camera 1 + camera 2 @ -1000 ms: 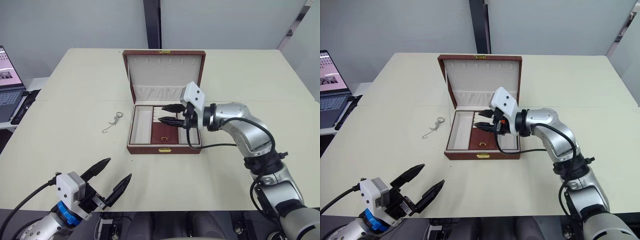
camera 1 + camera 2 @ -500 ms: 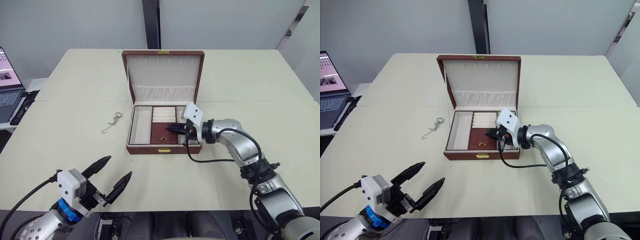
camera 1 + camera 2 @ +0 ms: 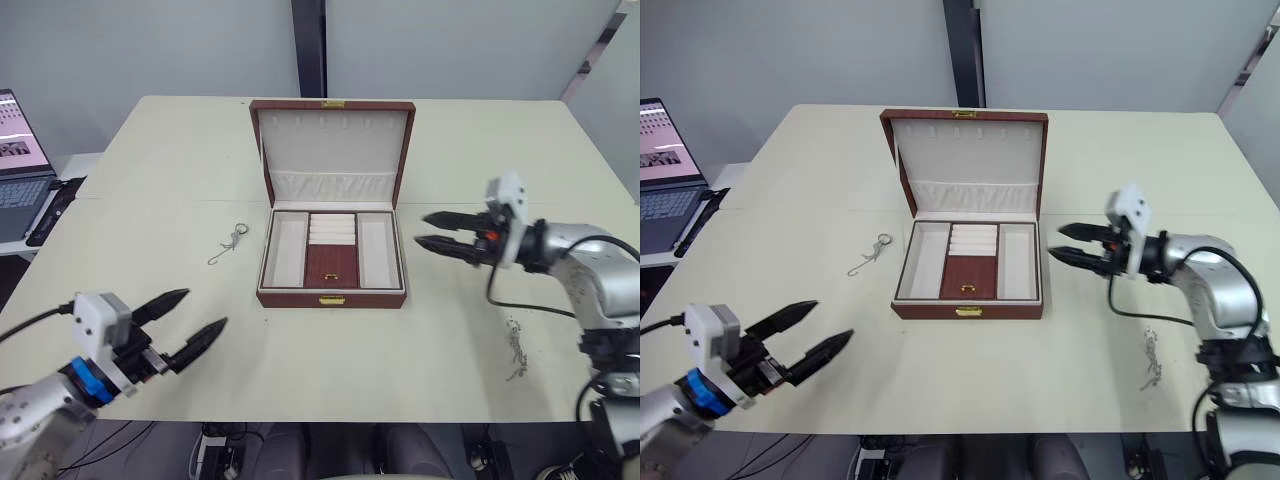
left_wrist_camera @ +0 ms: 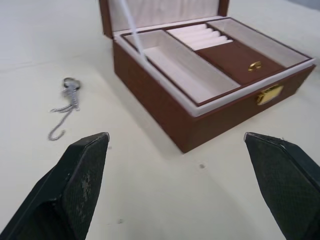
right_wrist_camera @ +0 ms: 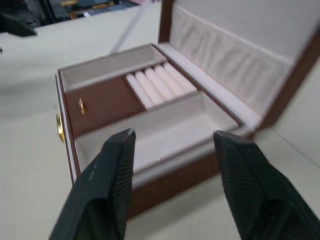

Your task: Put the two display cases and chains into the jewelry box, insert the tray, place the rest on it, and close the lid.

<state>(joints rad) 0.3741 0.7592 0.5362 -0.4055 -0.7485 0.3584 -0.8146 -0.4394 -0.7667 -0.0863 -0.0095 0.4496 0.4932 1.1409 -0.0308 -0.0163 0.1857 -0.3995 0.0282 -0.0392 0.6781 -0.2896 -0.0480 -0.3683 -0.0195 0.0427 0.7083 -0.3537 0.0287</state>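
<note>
The brown jewelry box stands open mid-table, its lid upright. The cream tray sits inside, with side compartments, ring rolls and a brown flap with a gold handle. One chain lies on the table left of the box, another at the right near the front edge. My right gripper hovers open just right of the box, holding nothing. Near the front left, my left gripper is open and empty too. The display cases are out of view.
A laptop sits on a side surface off the table's left edge. The cream table has a seam running across it level with the box. A cable trails from my right wrist above the right chain.
My right gripper has pulled out of the box and swung to the right, opening. My left gripper has shifted left and slightly away from the front edge.
</note>
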